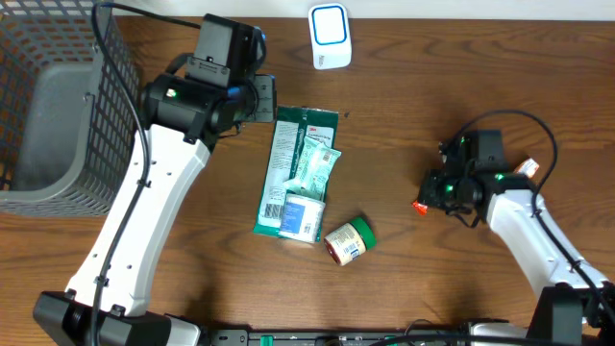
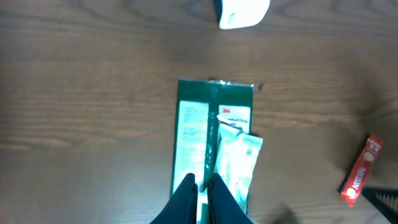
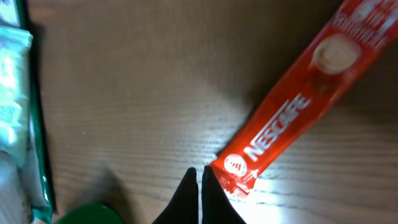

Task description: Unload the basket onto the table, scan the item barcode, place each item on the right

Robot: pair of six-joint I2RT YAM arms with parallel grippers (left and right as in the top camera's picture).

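A wire basket (image 1: pixel 108 82) stands at the table's (image 1: pixel 432 288) far left corner, empty. A small jar (image 1: pixel 348 240) with a green lid lies on its side just beside a blue-and-white box (image 1: pixel 303 217), which rests on the green packet (image 1: pixel 279 159).

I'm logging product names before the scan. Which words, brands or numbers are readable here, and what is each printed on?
"NESCAFE": white letters on the red sachet.
"3M": on the green package.
Too small or blurred to read: the rest of the sachet's print, the print on the pale pouch, and the label of the jar.
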